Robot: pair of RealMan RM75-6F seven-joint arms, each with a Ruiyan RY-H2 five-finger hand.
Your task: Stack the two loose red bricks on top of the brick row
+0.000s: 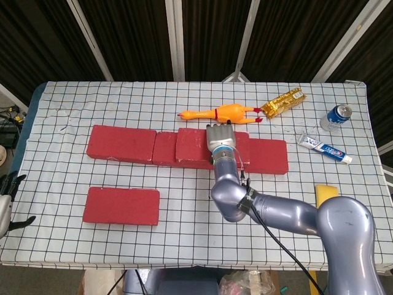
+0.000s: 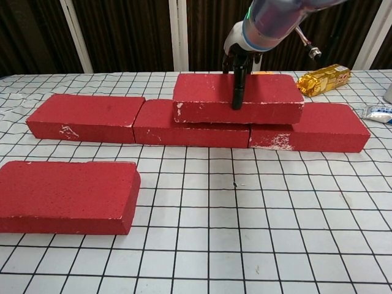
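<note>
Loose brick (image 2: 67,196) nr cam, R hand (image 2: 240,58) half-hidden gripping stacked brick (image 2: 202,97)

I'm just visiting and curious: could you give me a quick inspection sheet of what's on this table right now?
Surface: table under a white checked cloth.
Job's things: brick row of three; stacked brick on top; loose brick in front, left.
Clutter: rubber chicken, gold packet, can, toothpaste, yellow sponge.
Hands: right hand on the stacked brick, thumb down its front; left hand at table edge, holding nothing.
Cables: black cable along right arm.
Surroundings: dark curtain.
</note>
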